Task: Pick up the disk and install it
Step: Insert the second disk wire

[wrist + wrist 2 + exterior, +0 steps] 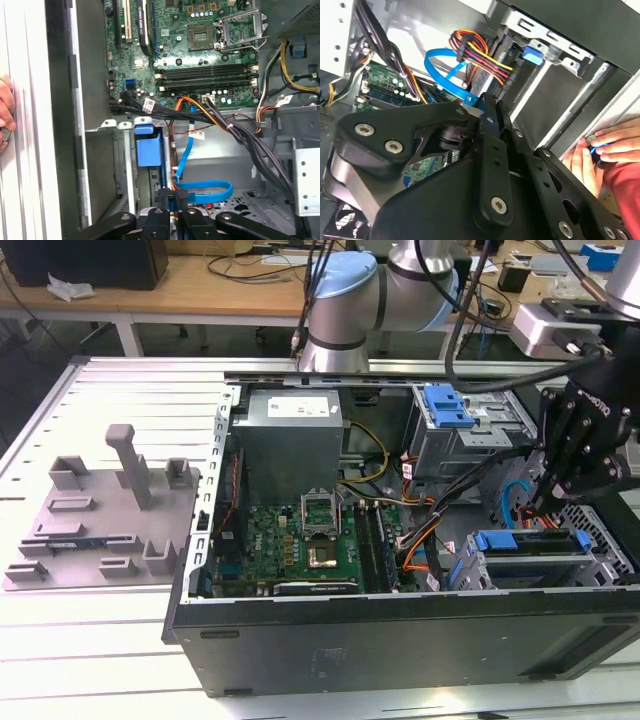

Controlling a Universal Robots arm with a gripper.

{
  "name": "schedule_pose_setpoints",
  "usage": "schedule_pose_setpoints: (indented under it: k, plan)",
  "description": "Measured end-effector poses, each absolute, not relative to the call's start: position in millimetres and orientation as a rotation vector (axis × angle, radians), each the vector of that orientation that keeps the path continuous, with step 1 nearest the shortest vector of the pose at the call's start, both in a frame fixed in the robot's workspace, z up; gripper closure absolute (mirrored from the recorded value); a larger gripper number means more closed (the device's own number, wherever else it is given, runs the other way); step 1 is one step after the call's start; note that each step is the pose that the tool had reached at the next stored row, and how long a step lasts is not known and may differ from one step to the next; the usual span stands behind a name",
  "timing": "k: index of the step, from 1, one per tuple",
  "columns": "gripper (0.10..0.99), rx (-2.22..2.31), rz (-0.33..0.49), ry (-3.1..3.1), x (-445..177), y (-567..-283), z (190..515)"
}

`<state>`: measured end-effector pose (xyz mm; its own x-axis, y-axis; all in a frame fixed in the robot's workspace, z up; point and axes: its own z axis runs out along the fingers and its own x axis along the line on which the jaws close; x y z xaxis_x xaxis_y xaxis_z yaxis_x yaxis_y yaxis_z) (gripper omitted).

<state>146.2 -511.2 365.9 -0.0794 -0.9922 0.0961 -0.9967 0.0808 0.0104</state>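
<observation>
The disk (530, 544), silver metal in a bright blue carrier frame, lies in the drive cage (600, 565) at the case's front corner, on the exterior view's right. The blue end of its carrier (148, 148) shows in the cage slot in the first wrist view. My gripper (541, 506) hangs just above the cage, close to the disk. Its black fingers (180, 196) are nearly closed, most likely with a cable between them, a short way from the carrier end. The black finger linkages (490, 150) take up most of the second wrist view.
The open computer case (400, 640) holds a motherboard (300, 545), a power supply (290, 435) and cable bundles. A blue cable (200, 192) loops by the fingers. A bare blue clip (447, 406) tops the rear cage. A grey holder block (100, 510) stands on the exterior view's left. A person's hand (600, 150) rests outside the case wall.
</observation>
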Motion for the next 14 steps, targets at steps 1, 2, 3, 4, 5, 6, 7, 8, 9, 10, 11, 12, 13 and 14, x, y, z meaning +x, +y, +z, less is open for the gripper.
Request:
schedule_pose_setpoints:
  k: [1, 2, 3, 4, 5, 6, 7, 8, 9, 10, 11, 12, 13, 14]
  plan:
    - [0.925, 2.079, 0.083, -2.253, 146, -515, 366]
    - [0.925, 2.083, 0.076, -2.257, 146, -518, 365]
    - [0.925, 2.088, 0.069, -2.264, 146, -522, 365]
    - [0.925, 2.093, 0.066, -2.268, 145, -523, 365]
    - [0.925, 2.096, 0.066, -2.272, 144, -524, 364]
    - [0.925, 2.101, 0.068, -2.278, 142, -525, 364]
    - [0.925, 2.103, 0.070, -2.280, 141, -525, 363]
    - [0.925, 2.106, 0.073, -2.284, 141, -526, 362]
    - [0.925, 2.107, 0.074, -2.285, 141, -526, 361]
    - [0.925, 2.107, 0.074, -2.285, 141, -526, 361]
    - [0.925, 2.107, 0.075, -2.284, 141, -526, 360]
    - [0.925, 2.107, 0.075, -2.285, 141, -526, 360]
    - [0.925, 2.107, 0.075, -2.285, 141, -526, 360]
    - [0.925, 2.107, 0.074, -2.285, 141, -526, 360]
